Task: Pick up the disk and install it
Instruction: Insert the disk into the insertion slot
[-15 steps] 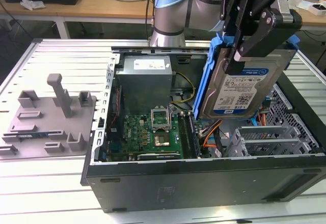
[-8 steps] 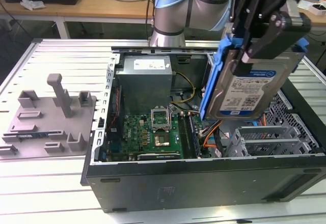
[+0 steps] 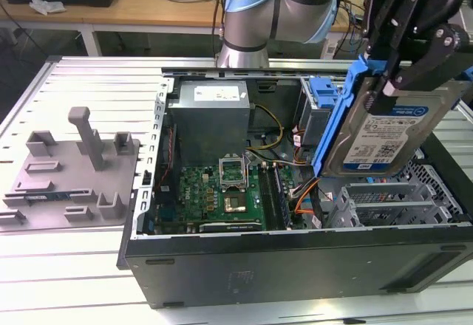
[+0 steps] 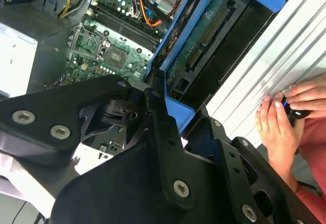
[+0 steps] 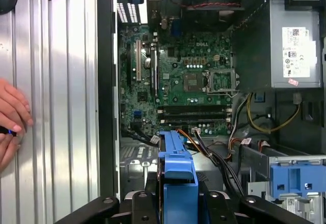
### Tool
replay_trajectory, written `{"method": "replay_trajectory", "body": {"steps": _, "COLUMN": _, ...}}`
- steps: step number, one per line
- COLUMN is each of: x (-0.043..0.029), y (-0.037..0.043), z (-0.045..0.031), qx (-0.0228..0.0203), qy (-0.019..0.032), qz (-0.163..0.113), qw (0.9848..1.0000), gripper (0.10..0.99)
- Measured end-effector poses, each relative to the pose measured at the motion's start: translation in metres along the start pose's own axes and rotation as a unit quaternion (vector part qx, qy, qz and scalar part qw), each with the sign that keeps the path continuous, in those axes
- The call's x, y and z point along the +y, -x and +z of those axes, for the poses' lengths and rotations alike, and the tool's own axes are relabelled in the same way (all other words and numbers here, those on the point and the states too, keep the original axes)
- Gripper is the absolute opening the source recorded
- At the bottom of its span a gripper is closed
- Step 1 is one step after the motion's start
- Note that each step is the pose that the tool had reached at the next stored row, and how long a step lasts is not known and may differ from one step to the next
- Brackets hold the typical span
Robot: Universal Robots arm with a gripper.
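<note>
The disk (image 3: 384, 137), a silver hard drive with a white-and-blue label in a blue carrier frame, hangs tilted on edge above the open computer case (image 3: 295, 258), over its end at the exterior view's right. My gripper (image 3: 392, 89) is shut on the disk's upper edge. In the second wrist view the black fingers (image 4: 158, 132) clamp the blue carrier (image 4: 204, 35), with the gripper (image 4: 186, 124) above the case interior. In the first wrist view the carrier (image 5: 178, 168) juts out between the gripper (image 5: 178, 206) fingers, over the drive bay area below the motherboard (image 5: 178, 76).
A grey fixture plate with upright posts (image 3: 74, 170) lies on the slatted metal table (image 3: 89, 81) at the exterior view's left. Inside the case are a power supply (image 3: 211, 118), cables and another blue carrier (image 3: 325, 92). A person's hands (image 4: 280, 117) rest on the table beside the case.
</note>
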State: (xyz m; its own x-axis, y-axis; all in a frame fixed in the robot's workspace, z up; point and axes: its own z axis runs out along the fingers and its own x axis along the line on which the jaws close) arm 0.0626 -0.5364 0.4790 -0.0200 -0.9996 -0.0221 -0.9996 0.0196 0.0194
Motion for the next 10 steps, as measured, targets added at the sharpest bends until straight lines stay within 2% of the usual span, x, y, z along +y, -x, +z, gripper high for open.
{"method": "replay_trajectory", "body": {"steps": 2, "x": -0.0046, "y": 0.0000, "z": 0.0004, "qx": 0.0009, "qy": 0.0000, "qz": 0.000, "qw": 1.0000, "gripper": 0.369}}
{"method": "replay_trajectory", "body": {"steps": 6, "x": -0.0183, "y": 0.0002, "z": 0.0016, "qx": 0.0028, "qy": -0.0001, "qz": 0.000, "qw": 1.0000, "gripper": 0.369}}
{"method": "replay_trajectory", "body": {"steps": 10, "x": -0.0244, "y": 0.0002, "z": 0.0025, "qx": 0.0031, "qy": 0.0000, "qz": -0.006, "qw": 1.0000, "gripper": 0.369}}
